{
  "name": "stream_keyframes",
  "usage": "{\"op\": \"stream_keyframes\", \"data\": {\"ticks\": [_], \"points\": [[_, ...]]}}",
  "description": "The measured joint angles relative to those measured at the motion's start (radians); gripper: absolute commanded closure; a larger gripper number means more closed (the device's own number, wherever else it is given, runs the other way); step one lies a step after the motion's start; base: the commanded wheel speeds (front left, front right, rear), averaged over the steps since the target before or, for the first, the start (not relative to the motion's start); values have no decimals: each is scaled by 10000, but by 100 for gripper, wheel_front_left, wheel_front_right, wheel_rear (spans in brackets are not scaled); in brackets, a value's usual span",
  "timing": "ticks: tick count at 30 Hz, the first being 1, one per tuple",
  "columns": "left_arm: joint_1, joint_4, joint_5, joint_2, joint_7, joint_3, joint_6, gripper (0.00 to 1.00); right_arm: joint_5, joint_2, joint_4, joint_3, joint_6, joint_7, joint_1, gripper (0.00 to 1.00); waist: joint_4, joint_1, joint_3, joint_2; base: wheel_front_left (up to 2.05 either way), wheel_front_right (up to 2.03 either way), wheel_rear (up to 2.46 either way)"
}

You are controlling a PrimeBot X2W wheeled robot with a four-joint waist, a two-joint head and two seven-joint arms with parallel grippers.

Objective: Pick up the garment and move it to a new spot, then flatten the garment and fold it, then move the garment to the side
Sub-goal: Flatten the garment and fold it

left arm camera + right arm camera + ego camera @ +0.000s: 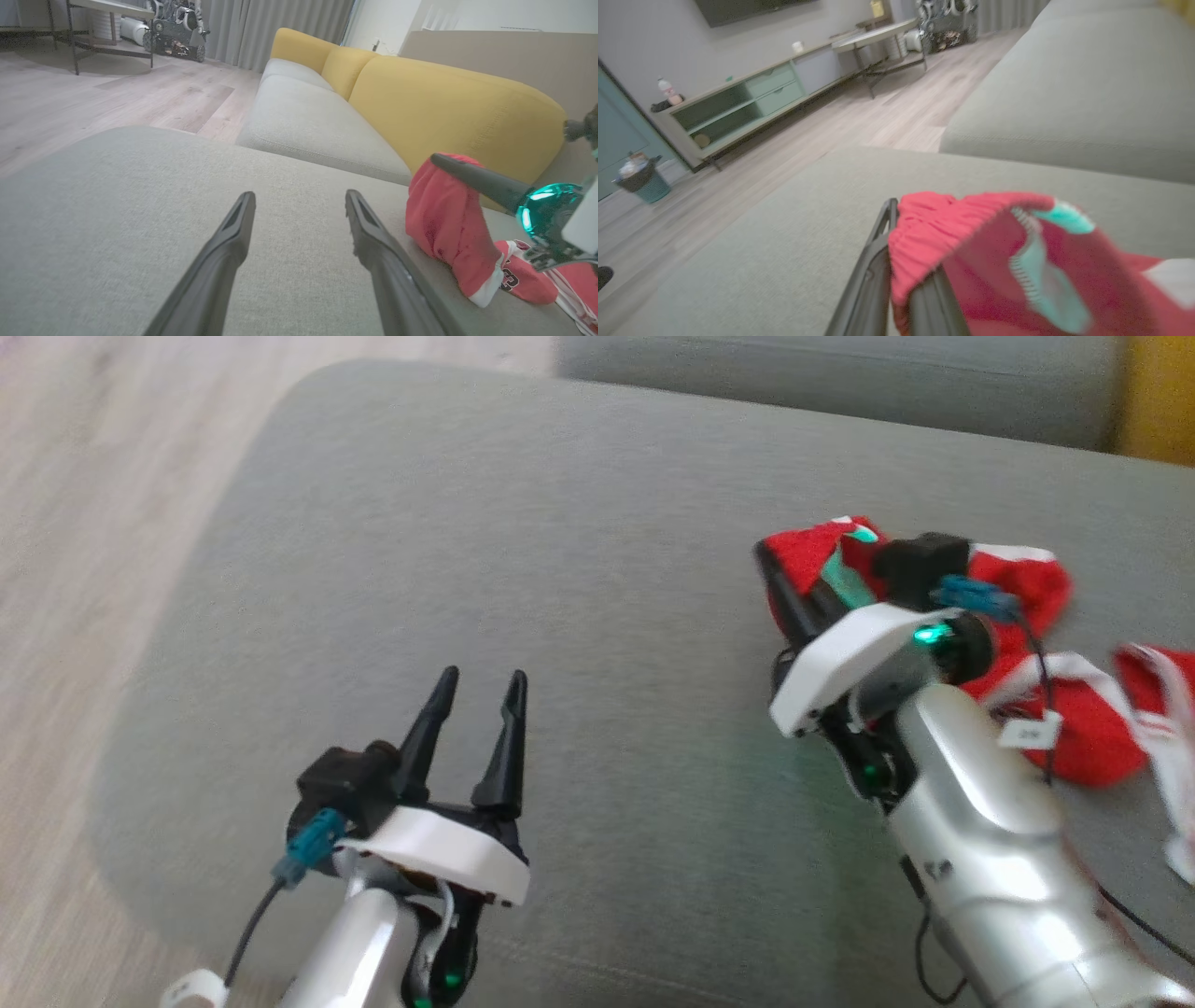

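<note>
The garment (1088,733) is red with white trim and a teal patch inside, and lies crumpled on the right part of the grey sofa seat (485,541). My right gripper (773,567) is shut on a gathered edge of the garment (971,233), lifting it off the cushion. In the right wrist view the red cloth drapes over the right gripper (899,224) and hides one fingertip. My left gripper (483,677) hovers open at the lower left, well apart from the cloth, with nothing between its fingers. The left wrist view shows the left gripper (300,196) and the raised garment (444,219) to its right.
The seat's rounded edge drops to a pale wooden floor (75,523) on the left. A yellow backrest (444,107) rises behind the cushions. Across the room stand a low cabinet (738,102), a bin (642,182) and a table (878,37).
</note>
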Motion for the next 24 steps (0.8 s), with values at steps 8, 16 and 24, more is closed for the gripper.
{"op": "stream_keyframes", "data": {"ticks": [8,16,24], "points": [[-13,82,-290,-2,0,-368,284,0,1816,12,1837,1707,0,-543,-1523,0,1277,0,143,0,0,0,0],[354,98,-167,2,0,-165,291,0,2443,25,3463,2261,0,-109,-2134,0,595,0,-101,0,0,0,0],[354,38,-23,2,0,65,232,0,1718,19,3837,2813,0,347,-2297,0,-686,0,-416,0,0,0,0]]}}
